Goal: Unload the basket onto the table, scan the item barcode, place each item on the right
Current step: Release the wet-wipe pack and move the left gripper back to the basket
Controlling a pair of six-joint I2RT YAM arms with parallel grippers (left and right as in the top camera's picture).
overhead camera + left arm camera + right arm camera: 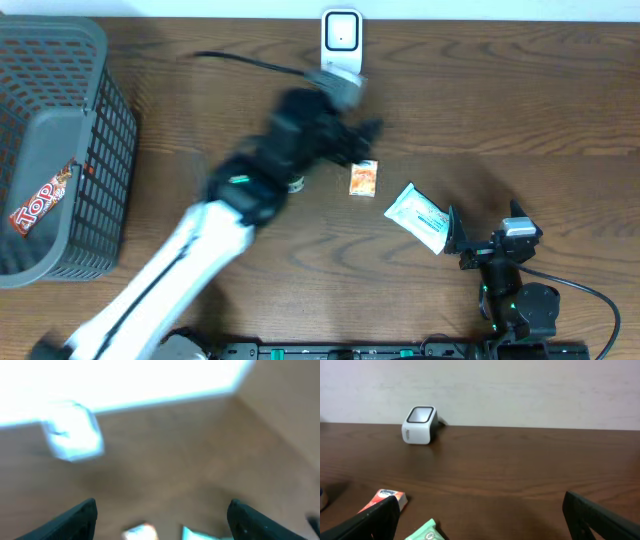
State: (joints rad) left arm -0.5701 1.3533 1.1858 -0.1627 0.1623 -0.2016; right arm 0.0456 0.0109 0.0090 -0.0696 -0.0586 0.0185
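1. The right tool (481, 507) is sitting by the near edge of the counter (560, 120), toward the near right corner. Its fingers (375, 520) are standing wide apart and gripping nothing.
2. Just to the left of it, a green-and-white packet (418, 217) is lying flat on the bare wood. It is close to the right tool's fingertips, though whether they are touching is not clear.
3. An orange packet (363, 178) is lying flat near the middle of the counter. It is just to the left of the green-and-white packet and apart from it.
4. The left arm (300, 135) is reaching in from the near left corner and is showing only as a blur over the middle of the counter, just beyond the orange packet.
5. In the wrist view the left tool (162, 512) is holding its fingers (82, 517) wide apart, with nothing gripped between them. Both packets are showing faintly at the bottom of that view.
6. A grey mesh basket (105, 130) is standing at the left edge, reaching to the far left corner, and a red snack bar (40, 200) is lying inside it.
7. The white scanner (341, 40) is standing upright at the middle of the far edge against the wall (520, 390). A black cable (245, 62) is running to the left tool from the left.
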